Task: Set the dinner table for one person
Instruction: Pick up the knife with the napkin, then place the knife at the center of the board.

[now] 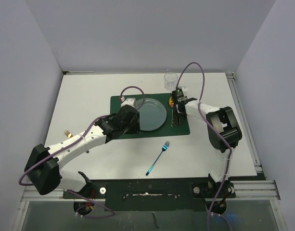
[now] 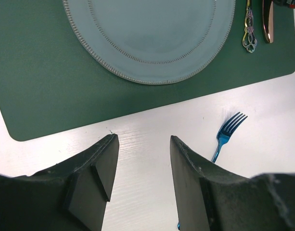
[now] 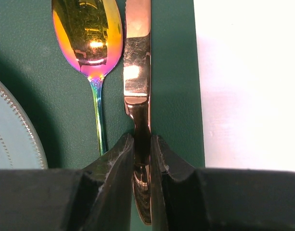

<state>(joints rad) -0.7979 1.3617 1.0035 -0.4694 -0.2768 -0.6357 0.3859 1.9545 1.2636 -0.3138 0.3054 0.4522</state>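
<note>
Right jaws clamp the knife [image 3: 137, 57] on the placemat [image 3: 176, 72] near the plate [image 3: 12, 134]; left jaws gape.

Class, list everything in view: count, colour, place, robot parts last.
table: 1, white, under everything
placemat: 1, dark green, mid-table
plate: 1, pale blue-grey, on placemat
spoon: 1, iridescent gold, on placemat right of plate
knife: 1, copper, on placemat right of spoon
blue fork: 1, blue, on bare table nearer than placemat
gold fork: 1, gold, on table's left, partly hidden
glass: 1, clear, on table beyond placemat
left gripper: 1, black, open over table at placemat's near edge
right gripper: 1, black, astride knife handle; grip unclear
</note>
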